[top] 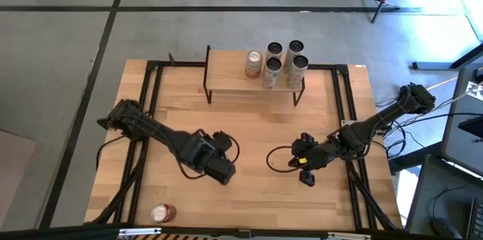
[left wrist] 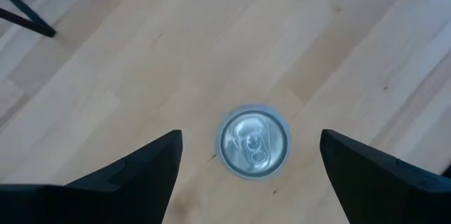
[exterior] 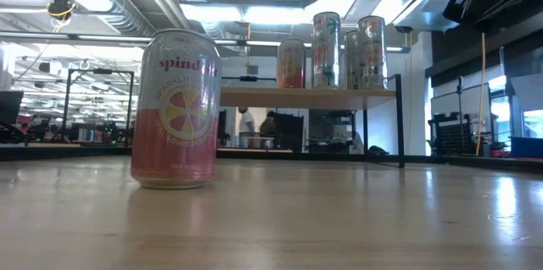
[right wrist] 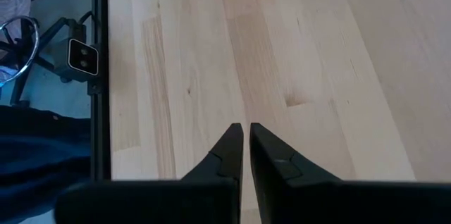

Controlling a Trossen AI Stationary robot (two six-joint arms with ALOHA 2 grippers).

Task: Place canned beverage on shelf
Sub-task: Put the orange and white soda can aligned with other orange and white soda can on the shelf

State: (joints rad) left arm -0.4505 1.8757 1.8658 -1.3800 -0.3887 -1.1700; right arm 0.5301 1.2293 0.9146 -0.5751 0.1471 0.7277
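The pink can [exterior: 176, 110] standing on the table in the low view carries the only readable word: pink lettering near its top reads "spindri", with the rest of the name curving out of sight around the side. Smaller lines of print lower on the same can are too fine to make out. The cans [exterior: 337, 51] on the shelf [exterior: 305, 96] show coloured printed patterns, but no words or numbers on them can be read.
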